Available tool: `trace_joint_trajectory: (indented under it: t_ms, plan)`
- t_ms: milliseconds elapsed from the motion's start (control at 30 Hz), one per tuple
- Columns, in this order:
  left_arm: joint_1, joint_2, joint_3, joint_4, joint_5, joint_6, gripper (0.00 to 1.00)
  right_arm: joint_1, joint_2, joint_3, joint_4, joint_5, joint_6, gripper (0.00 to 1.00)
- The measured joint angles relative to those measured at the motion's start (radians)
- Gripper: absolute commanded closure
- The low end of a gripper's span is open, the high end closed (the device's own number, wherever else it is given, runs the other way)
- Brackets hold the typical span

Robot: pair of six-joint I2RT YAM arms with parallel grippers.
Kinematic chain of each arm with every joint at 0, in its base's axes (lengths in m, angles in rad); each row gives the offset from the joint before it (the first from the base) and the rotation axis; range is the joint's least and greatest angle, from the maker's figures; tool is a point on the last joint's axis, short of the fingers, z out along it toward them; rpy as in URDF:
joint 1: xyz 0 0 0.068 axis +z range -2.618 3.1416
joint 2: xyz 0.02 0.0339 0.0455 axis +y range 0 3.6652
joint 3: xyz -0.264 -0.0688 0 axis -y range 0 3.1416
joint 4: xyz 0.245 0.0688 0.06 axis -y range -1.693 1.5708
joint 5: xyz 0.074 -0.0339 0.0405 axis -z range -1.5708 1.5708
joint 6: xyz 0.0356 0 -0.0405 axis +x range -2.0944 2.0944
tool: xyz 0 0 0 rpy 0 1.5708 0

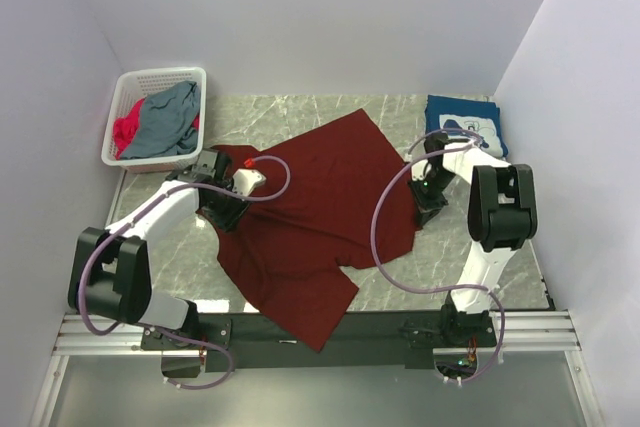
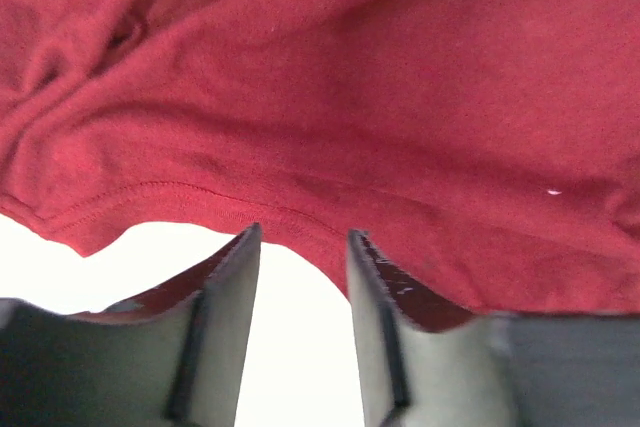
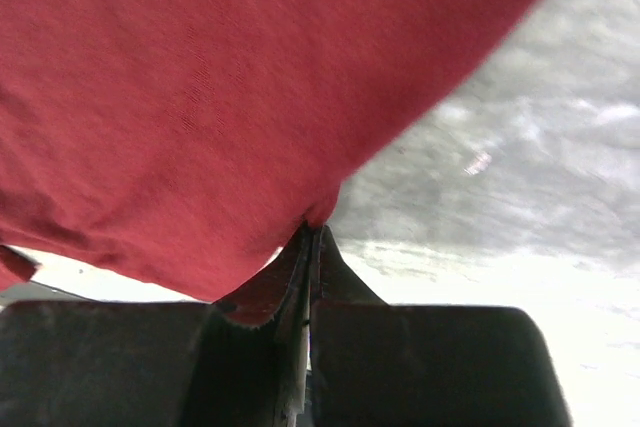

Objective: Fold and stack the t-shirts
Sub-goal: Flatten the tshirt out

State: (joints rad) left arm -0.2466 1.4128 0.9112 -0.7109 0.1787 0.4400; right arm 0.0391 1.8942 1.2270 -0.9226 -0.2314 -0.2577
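Observation:
The large maroon t-shirt (image 1: 320, 207) lies spread across the middle of the table, with its lower part hanging over the front edge. My left gripper (image 1: 228, 215) is at the shirt's left edge. In the left wrist view it (image 2: 303, 237) is open, with the maroon hem (image 2: 200, 202) just past its fingertips and nothing between them. My right gripper (image 1: 422, 209) is at the shirt's right edge and is shut (image 3: 318, 230) on a pinch of the maroon cloth (image 3: 200, 117). A folded navy t-shirt (image 1: 462, 122) with a white print lies at the back right.
A white lattice basket (image 1: 130, 82) stands at the back left, holding a grey-blue shirt (image 1: 165, 122) and a bright-pink one (image 1: 125, 134). The marble tabletop (image 1: 400, 112) is bounded by walls left, right and behind. The black rail (image 1: 380, 327) runs along the front.

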Motion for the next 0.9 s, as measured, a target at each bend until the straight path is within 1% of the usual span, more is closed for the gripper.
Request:
trace_joint_trajectory:
  t_ms: [67,133,233,400,533,700,800,833,867,900]
  plan:
    - [0.000,0.010,-0.018,0.014,-0.016,0.000,0.62,-0.021,-0.010,-0.007,-0.005,0.014,-0.017,1.00]
    - [0.000,0.039,-0.044,0.039,-0.040,0.000,0.65,-0.057,-0.022,-0.011,-0.007,0.047,-0.041,1.00]
    - [0.000,0.091,-0.093,0.068,-0.083,0.003,0.65,-0.122,-0.051,-0.031,0.000,0.118,-0.087,1.00]
    - [0.000,0.113,-0.084,0.085,-0.118,0.002,0.66,-0.202,-0.076,-0.083,0.023,0.225,-0.163,1.00]
    - [0.005,0.183,-0.014,0.073,-0.156,0.000,0.66,-0.205,-0.083,-0.104,0.026,0.254,-0.198,1.00]
    - [0.019,0.271,0.080,0.071,-0.214,0.012,0.64,-0.197,-0.130,-0.171,0.043,0.281,-0.249,1.00]
    - [0.042,0.303,0.124,0.073,-0.235,0.027,0.57,-0.196,-0.179,-0.236,0.037,0.291,-0.293,1.00]
    - [0.053,0.307,0.133,0.075,-0.231,0.032,0.54,-0.196,-0.190,-0.250,0.027,0.290,-0.304,0.86]
    - [0.069,0.310,0.142,0.072,-0.214,0.040,0.47,-0.196,-0.199,-0.262,0.006,0.280,-0.318,0.77]
    - [0.085,0.310,0.151,0.064,-0.189,0.050,0.44,-0.196,-0.201,-0.264,-0.011,0.269,-0.327,0.68]
